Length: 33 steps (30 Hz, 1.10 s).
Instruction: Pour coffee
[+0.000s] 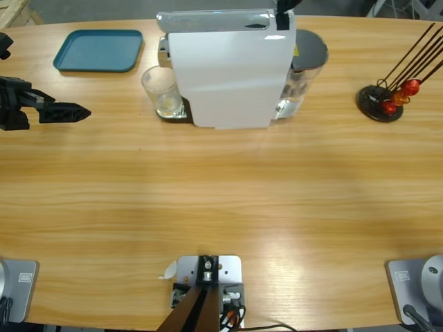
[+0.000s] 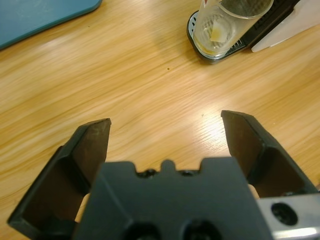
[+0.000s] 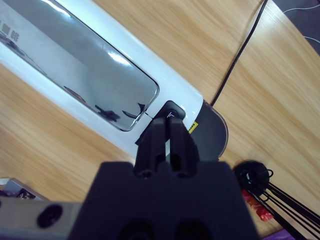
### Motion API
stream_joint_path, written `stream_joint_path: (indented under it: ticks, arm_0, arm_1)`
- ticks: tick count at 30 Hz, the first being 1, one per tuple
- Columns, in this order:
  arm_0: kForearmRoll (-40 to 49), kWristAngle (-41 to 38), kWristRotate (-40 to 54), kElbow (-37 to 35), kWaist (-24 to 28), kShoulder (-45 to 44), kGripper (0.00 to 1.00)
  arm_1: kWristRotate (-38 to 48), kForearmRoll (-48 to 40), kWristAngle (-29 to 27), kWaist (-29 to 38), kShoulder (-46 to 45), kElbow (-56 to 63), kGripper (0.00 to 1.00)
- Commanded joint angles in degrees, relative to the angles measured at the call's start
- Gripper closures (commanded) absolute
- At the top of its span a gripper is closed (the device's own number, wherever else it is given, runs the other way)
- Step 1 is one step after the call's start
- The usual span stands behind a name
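A white coffee machine (image 1: 228,76) stands at the table's far middle, with a clear glass (image 1: 163,90) on its black drip tray (image 1: 174,115) at its left side. In the left wrist view the glass (image 2: 225,25) shows only a pale yellowish trace at its bottom; the coffee is out of view. My left gripper (image 1: 69,112) hovers open near the left edge, well short of the glass, its jaws (image 2: 167,120) empty. My right gripper (image 3: 167,125) is shut above the machine's chrome top (image 3: 75,70), its tips at a small black button (image 3: 173,107).
A teal tray (image 1: 99,50) lies at the back left. A black stand with dark sticks and red-orange beads (image 1: 387,97) sits at the far right. The machine's dark-lidded water tank (image 1: 308,59) is on its right side. A black cable (image 3: 240,55) runs behind it.
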Motion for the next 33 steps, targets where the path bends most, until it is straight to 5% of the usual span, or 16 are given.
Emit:
stream_joint_path:
  ticks: [1, 18, 33]
  arm_0:
    - [-0.6, -0.9, 0.7, 1.7, -0.7, 1.6, 0.036]
    - [-0.7, -1.0, 0.7, 1.7, -0.8, 1.8, 0.036]
    - [-0.7, -1.1, 0.7, 1.7, -0.8, 1.9, 0.036]
  arm_1:
    - [0.1, -2.0, -0.4, -0.9, 0.1, 5.4, 1.0]
    - [-0.3, 1.3, -9.8, -0.9, -4.7, -7.7, 1.0]
    - [2.2, -4.7, -9.2, -0.9, -13.0, 11.4, 1.0]
